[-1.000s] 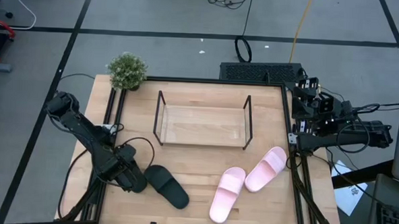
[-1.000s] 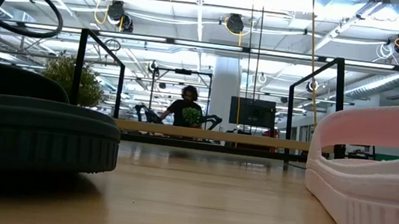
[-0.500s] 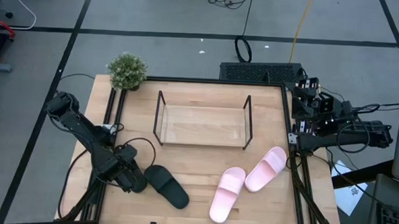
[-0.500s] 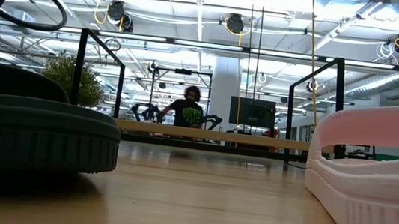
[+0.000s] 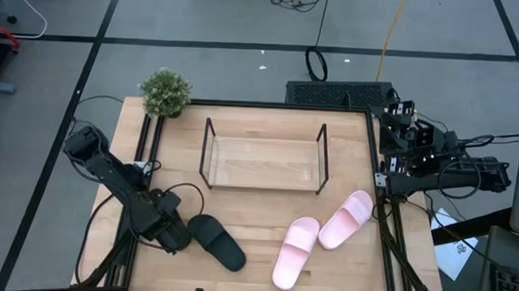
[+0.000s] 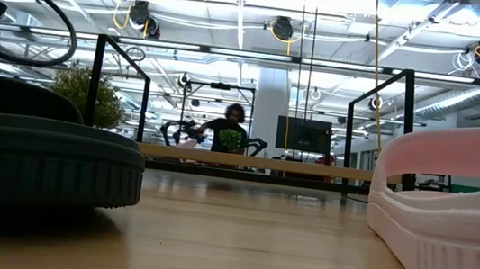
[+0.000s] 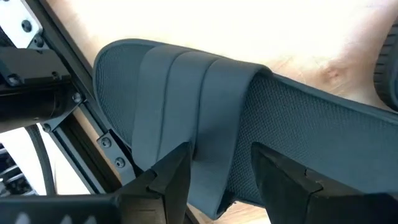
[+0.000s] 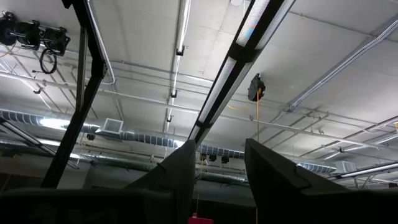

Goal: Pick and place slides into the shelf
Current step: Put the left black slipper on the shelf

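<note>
One matte black slide (image 5: 217,243) lies sole-down near the table's near left corner; a second black one lies beside it under my left gripper. The second fills the left wrist view, broad strap (image 7: 180,93) up, and the first looms at the left of the low view (image 6: 38,157). My left gripper (image 5: 173,234) (image 7: 219,177) is open over the second slide. Its fingers stand either side of the strap's edge, and I cannot tell if they touch. Two light pink slides (image 5: 296,252) (image 5: 346,219) lie sole-down near right. The shelf (image 5: 263,154) stands empty mid-table. My right gripper (image 8: 217,174) is open and points up at the ceiling.
A small potted plant (image 5: 165,92) stands at the far left corner. Black frame rails (image 5: 145,158) run along the table's left and right sides. A cable loop (image 6: 23,6) hangs off my left arm. A person (image 6: 229,131) sits far behind the table.
My left arm has shifted a little, its upper part swinging toward the table's near edge and its cable loop swaying. The gripper stays over the second black slide. No slide has moved.
</note>
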Robot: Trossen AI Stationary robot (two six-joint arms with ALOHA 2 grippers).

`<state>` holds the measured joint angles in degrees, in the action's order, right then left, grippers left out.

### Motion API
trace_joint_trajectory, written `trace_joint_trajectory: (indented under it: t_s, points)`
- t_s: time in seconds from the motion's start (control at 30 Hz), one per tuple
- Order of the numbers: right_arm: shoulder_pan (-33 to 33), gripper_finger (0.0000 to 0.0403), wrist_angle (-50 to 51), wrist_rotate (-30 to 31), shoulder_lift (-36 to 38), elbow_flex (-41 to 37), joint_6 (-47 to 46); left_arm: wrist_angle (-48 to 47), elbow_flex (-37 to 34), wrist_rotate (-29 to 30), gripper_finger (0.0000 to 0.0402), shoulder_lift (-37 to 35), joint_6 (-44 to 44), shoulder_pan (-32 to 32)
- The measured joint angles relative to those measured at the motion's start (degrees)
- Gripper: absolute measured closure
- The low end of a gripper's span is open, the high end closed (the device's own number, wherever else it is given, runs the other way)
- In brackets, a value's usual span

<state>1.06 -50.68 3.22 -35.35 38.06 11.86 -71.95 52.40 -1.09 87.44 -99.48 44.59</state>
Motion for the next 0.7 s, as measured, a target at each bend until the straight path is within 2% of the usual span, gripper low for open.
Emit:
trace_joint_trajectory:
  t_s: [0.7]
  points:
    - [0.0, 0.0275, 0.0, 0.0, 0.0, 0.0, 0.0, -4.5, 0.0, -1.8, 0.0225, 1.1, -0.8, 0.0]
